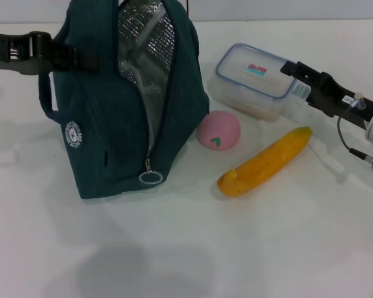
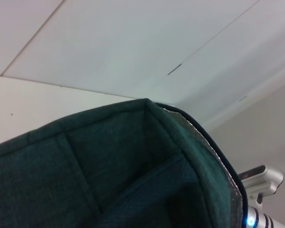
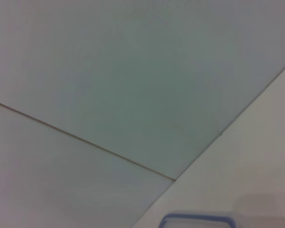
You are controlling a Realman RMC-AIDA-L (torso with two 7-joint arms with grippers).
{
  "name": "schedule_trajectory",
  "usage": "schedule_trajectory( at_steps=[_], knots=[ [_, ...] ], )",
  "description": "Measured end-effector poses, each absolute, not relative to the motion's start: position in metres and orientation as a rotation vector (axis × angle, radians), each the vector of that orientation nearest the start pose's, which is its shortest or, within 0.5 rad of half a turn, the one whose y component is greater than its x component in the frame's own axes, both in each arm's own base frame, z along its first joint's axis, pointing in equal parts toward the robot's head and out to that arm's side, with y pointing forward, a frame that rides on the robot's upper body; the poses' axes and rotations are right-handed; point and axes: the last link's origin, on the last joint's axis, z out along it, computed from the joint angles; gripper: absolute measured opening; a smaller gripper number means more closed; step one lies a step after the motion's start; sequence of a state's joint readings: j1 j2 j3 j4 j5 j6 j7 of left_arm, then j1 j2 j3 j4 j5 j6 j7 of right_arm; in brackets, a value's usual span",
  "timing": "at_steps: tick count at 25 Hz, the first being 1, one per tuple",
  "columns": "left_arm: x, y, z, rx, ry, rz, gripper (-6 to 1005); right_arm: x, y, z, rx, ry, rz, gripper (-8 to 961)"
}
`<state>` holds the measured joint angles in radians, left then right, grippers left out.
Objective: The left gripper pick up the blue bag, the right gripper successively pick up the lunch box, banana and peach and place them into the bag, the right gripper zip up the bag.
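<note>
While the bag is held up: nothing has been loaded yet, and every item is seen outside it on the white table [image 1: 174,248].

Left gripper [image 1: 65,56]: its fingers are clamped on the upper side of the blue bag [image 1: 105,124], whose open mouth faces away from them toward the other items; the zip is undone and the silver lining is exposed.

Bag risk: should the fabric slide in that hold, the mouth could sag shut and incoming items could be blocked.

Peach [image 1: 219,130]: just beside the bag's lower corner, below the lunch box; it could be rolled off if nudged.

Banana [image 1: 265,162]: lying in front of the lunch box, near the peach.

Lunch box [image 1: 256,79]: touched at its right end by the right gripper [image 1: 298,73].

Right gripper state: whether those fingers are apart or closed on the rim cannot be told.

Lunch box risk: an edge-only hold on smooth plastic could let the box tip or slip.
</note>
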<state>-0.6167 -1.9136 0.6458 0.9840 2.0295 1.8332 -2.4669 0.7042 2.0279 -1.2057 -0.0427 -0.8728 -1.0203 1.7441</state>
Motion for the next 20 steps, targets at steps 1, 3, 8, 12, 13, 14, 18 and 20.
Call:
schedule_trajectory(
  at_steps=[1, 3, 8, 12, 13, 14, 18, 20],
  knots=[
    [-0.2173, 0.3570, 0.1170, -2.548, -1.567, -0.665, 42, 0.2723, 0.3870, -0.0465, -1.784, 1.758, 1.167, 749],
    [-0.2175, 0.3570, 0.1169, -2.550, -1.563, -0.665, 42, 0.2719, 0.3871, -0.0465, -1.782, 1.762, 1.170, 748],
    [-0.2181, 0.3567, 0.1167, -2.550, -1.564, -0.665, 42, 0.2694, 0.3869, -0.0457, -1.795, 1.757, 1.186, 745],
    [-0.2192, 0.3560, 0.1166, -2.548, -1.566, -0.665, 43, 0.2672, 0.3848, -0.0451, -1.813, 1.753, 1.207, 743],
    [-0.2194, 0.3559, 0.1166, -2.547, -1.567, -0.665, 43, 0.2669, 0.3843, -0.0452, -1.817, 1.753, 1.209, 742],
    [-0.2198, 0.3557, 0.1166, -2.546, -1.568, -0.665, 43, 0.2668, 0.3839, -0.0453, -1.819, 1.753, 1.210, 742],
    [-0.2206, 0.3551, 0.1166, -2.544, -1.570, -0.665, 43, 0.2669, 0.3830, -0.0455, -1.825, 1.753, 1.209, 740],
    [-0.2209, 0.3550, 0.1168, -2.543, -1.570, -0.664, 43, 0.2668, 0.3822, -0.0459, -1.833, 1.749, 1.207, 738]
  ],
)
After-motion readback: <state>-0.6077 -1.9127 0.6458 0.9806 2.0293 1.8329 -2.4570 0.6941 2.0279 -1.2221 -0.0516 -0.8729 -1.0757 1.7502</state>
